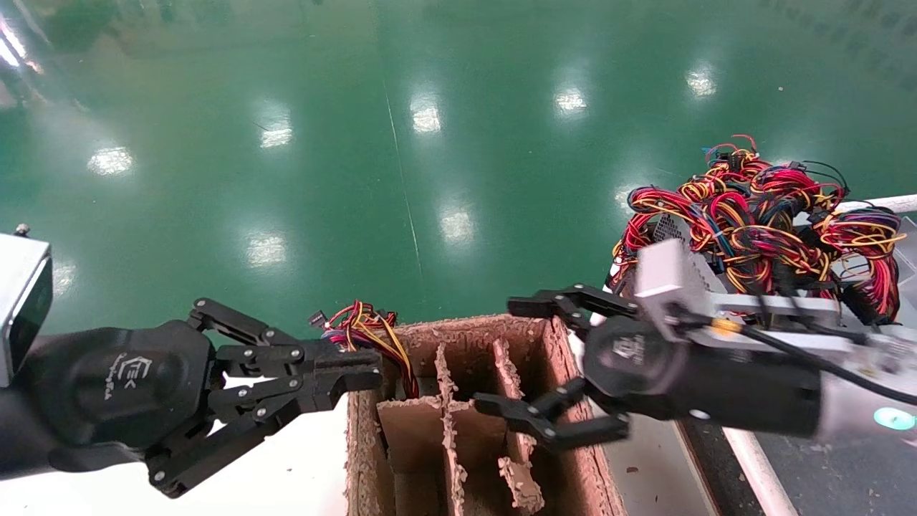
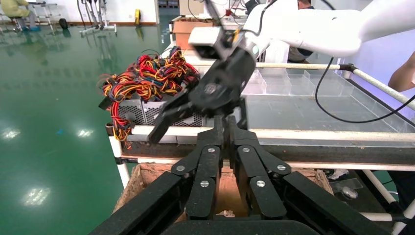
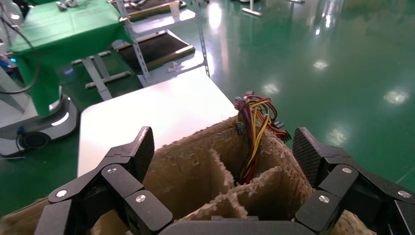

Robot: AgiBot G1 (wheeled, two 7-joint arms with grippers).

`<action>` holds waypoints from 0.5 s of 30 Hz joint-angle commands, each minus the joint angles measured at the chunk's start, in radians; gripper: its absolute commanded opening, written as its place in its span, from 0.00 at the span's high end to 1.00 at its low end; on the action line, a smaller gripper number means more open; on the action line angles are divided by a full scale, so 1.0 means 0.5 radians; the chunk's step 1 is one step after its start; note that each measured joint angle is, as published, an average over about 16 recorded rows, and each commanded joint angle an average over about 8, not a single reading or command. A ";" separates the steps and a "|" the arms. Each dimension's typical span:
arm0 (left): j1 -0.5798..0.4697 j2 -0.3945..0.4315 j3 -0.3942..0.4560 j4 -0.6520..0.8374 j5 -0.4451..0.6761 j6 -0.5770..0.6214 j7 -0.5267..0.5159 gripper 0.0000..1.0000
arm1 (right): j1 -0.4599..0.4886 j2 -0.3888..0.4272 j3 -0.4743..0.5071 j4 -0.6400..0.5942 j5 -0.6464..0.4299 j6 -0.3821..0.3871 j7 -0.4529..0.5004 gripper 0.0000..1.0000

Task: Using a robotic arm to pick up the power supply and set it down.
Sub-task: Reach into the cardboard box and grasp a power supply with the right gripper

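Evidently the right gripper (image 1: pixel 551 369) hangs wide-jawed and empty over the cardboard divider box (image 1: pixel 466 423); it should drop squarely around the power supply's wires (image 1: pixel 365 330) while the left gripper (image 1: pixel 358 376), jaws closed on nothing, waits beside.

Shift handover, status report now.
Right pincer open, empty, over cardboard divider box. Left pincer shut, empty, at box's left edge. One power supply's wires stick out of far-left compartment; more power supplies piled right. Nothing blocking.

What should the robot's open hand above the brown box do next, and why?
Probably the right gripper should go down around the wires of the power supply in the box beneath it. Its jaws are open and empty over the cardboard divider box, where one wire bundle already pokes out. The left gripper sits shut beside the box.
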 commanded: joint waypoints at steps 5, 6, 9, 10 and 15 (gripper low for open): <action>0.000 0.000 0.001 0.000 0.000 0.000 0.000 0.00 | 0.113 -0.246 -0.123 -0.226 -0.181 0.096 -0.012 0.00; 0.000 0.000 0.001 0.000 0.000 0.000 0.000 0.00 | 0.130 -0.290 -0.141 -0.273 -0.205 0.110 -0.021 0.00; 0.000 0.000 0.001 0.000 -0.001 0.000 0.000 0.00 | 0.181 -0.421 -0.193 -0.418 -0.276 0.148 -0.062 0.10; 0.000 0.000 0.001 0.000 -0.001 0.000 0.001 0.00 | 0.198 -0.461 -0.207 -0.462 -0.299 0.160 -0.083 0.23; 0.000 -0.001 0.002 0.000 -0.001 -0.001 0.001 0.00 | 0.258 -0.628 -0.259 -0.631 -0.389 0.231 -0.203 0.85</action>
